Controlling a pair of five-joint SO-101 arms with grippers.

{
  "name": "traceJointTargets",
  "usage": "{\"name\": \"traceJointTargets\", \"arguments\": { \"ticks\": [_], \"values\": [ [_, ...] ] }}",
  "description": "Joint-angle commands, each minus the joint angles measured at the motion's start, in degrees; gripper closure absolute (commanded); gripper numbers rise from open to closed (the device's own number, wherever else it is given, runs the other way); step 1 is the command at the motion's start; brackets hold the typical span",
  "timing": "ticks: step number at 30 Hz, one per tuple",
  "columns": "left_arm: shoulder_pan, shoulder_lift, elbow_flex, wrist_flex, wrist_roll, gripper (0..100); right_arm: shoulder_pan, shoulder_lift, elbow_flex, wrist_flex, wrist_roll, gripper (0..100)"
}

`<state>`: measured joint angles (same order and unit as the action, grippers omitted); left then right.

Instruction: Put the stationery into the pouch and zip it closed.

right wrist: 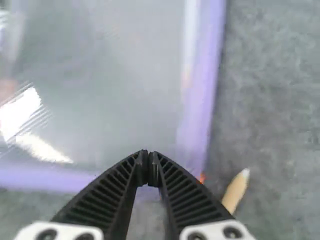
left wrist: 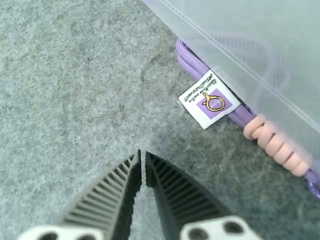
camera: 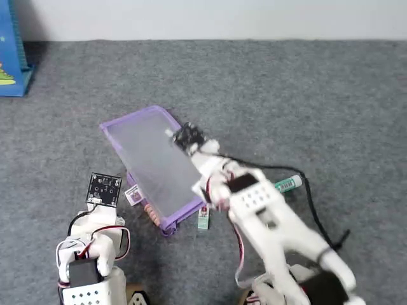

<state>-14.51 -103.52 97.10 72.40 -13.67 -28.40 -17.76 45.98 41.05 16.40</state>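
The pouch [camera: 152,159] is translucent with a purple edge and lies flat at the table's middle-left. A white tag [left wrist: 209,100] and a pink coiled cord [left wrist: 277,147] hang at its near edge. My left gripper [left wrist: 142,159] is shut and empty, low over the carpet just short of the tag; from above the left gripper [camera: 107,189] sits left of the pouch [left wrist: 250,40]. My right gripper [right wrist: 148,159] is shut with nothing in it, over the pouch [right wrist: 100,90] near its purple border [right wrist: 200,100]; in the high view the right gripper [camera: 184,138] is at the pouch's right side. A pencil [right wrist: 236,190] lies beside that border.
A green-capped stick [camera: 289,184] lies on the grey carpet right of the right arm. A small green and white item [camera: 203,218] rests by the pouch's near corner. A blue box [camera: 13,51] stands at the far left. A black cable [camera: 315,203] trails behind the right arm.
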Motion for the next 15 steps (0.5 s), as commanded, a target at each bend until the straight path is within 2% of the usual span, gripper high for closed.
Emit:
{"name": "traceJointTargets", "arguments": {
  "ticks": [1,10,15],
  "values": [
    [0.26,-0.79,-0.66,0.18,-0.26,99,2.68,5.93,-8.62,1.89,-0.53,98.9],
    [0.26,-0.79,-0.66,0.18,-0.26,99,-1.19,-0.48,-14.33,22.2,-0.62,98.7],
    [0.26,-0.79,-0.66,0.18,-0.26,99,-6.73,-2.86,-13.63,27.21,-0.79,98.8]
  ]
}}
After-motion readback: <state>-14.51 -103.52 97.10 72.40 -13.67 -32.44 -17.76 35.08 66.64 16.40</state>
